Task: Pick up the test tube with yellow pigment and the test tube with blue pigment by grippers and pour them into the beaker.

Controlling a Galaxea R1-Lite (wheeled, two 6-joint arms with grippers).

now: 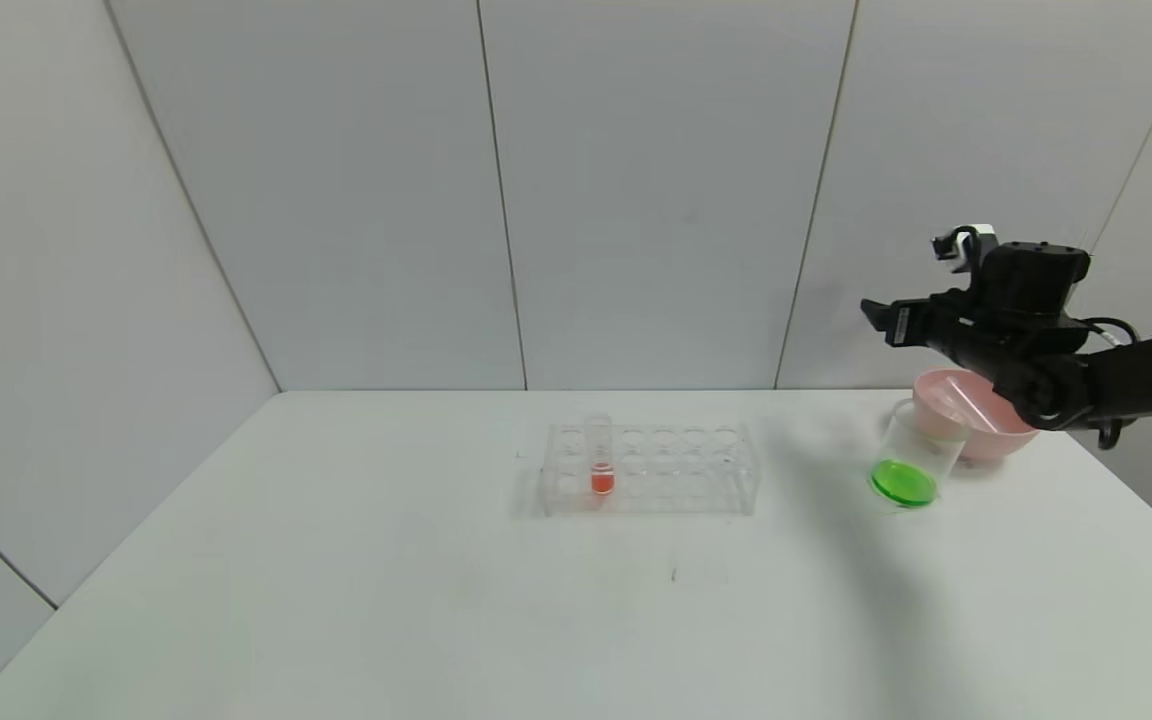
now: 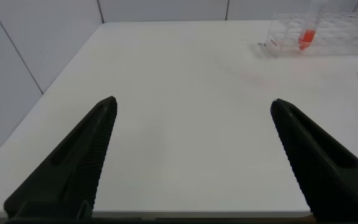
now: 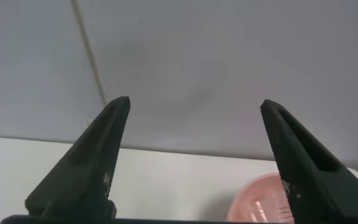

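The right gripper (image 1: 881, 318) hangs in the air above the far right part of the white table (image 1: 336, 600), its fingers spread wide and holding nothing — in the right wrist view the two dark fingers (image 3: 92, 168) stand well apart with only the grey wall and a slice of the pink bowl (image 3: 263, 202) between them. Below that arm sits the beaker (image 1: 911, 462), upright on the table, with a layer of bright green liquid in its bottom; it stands just in front of the pink bowl (image 1: 976, 420) and looks to be touching or nearly touching it. A clear, empty-looking tube (image 1: 966, 405) lies tilted inside the bowl; I cannot tell which test tube it is, and no yellow or blue liquid shows anywhere. Near the middle of the table stands a clear rack (image 1: 648, 468), and in a slot toward its left end one tube of orange-red liquid (image 1: 601, 458) stands upright. The left gripper (image 2: 191, 155) is out of the head view — its own wrist view shows it well above table height, just short of the table's front edge, fingers wide apart and empty, with the rack (image 2: 328, 37) well off ahead of it.
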